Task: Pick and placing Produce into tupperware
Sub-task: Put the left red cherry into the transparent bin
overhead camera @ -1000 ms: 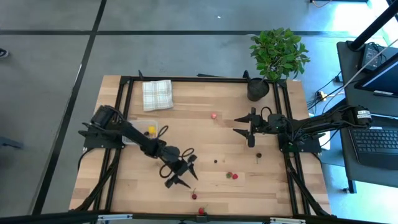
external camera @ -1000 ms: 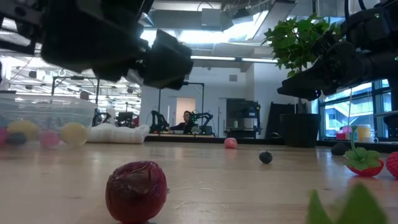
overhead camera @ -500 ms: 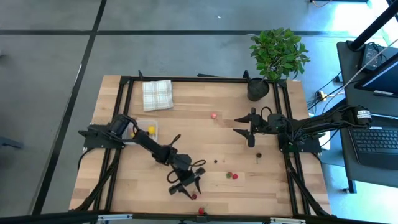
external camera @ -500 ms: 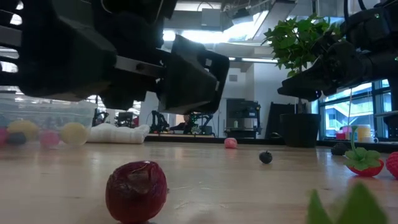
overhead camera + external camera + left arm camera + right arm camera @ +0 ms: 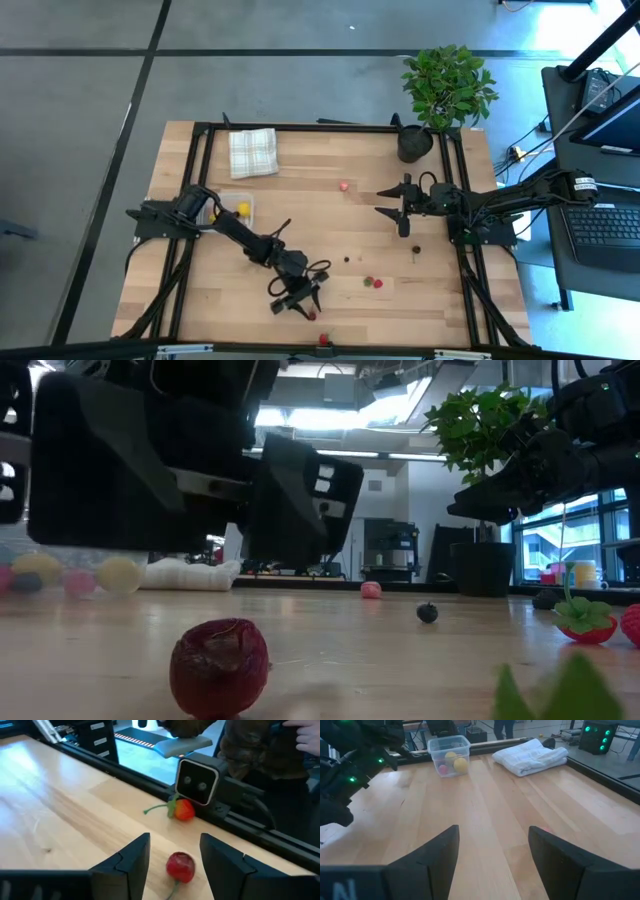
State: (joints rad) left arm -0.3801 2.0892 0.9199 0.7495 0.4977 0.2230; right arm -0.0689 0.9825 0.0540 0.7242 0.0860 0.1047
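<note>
1. Since a second ago the left arm has swung from the middle of the table toward its near edge, and its fingers have drawn closer together; the right arm has not moved
2. The left gripper (image 5: pixel 298 303) now hangs low over the near part of the table, its two dark fingers (image 5: pixel 131 861) spread apart and straddling a dark red cherry-like piece (image 5: pixel 180 866) that lies on the wood between them; the fingers do not touch it and hold nothing
3. In the low view the same cherry-like piece (image 5: pixel 219 667) sits on the table with the left gripper's dark bulk just above and behind it
4. Just beyond that piece, close to the table's front rail, lies a red strawberry-like piece (image 5: pixel 184 810) with a green stalk
5. The right gripper (image 5: pixel 391 208) waits raised over the right half of the table, jaws wide apart and empty
6. The tupperware (image 5: pixel 231 210) stands on the left side of the table, near the left arm's base; it holds two yellow lemon-like pieces (image 5: pixel 460 764) and a pink piece (image 5: pixel 442 768)
7. More produce lies loose on the wood: a pink piece (image 5: pixel 343 185) near the middle far side, a small dark one (image 5: pixel 347 259) and a red strawberry-like one (image 5: pixel 377 283) nearer the right arm
8. A folded checked cloth (image 5: pixel 252 152) lies at the far left, and a potted plant (image 5: pixel 446 86) stands at the far right corner
</note>
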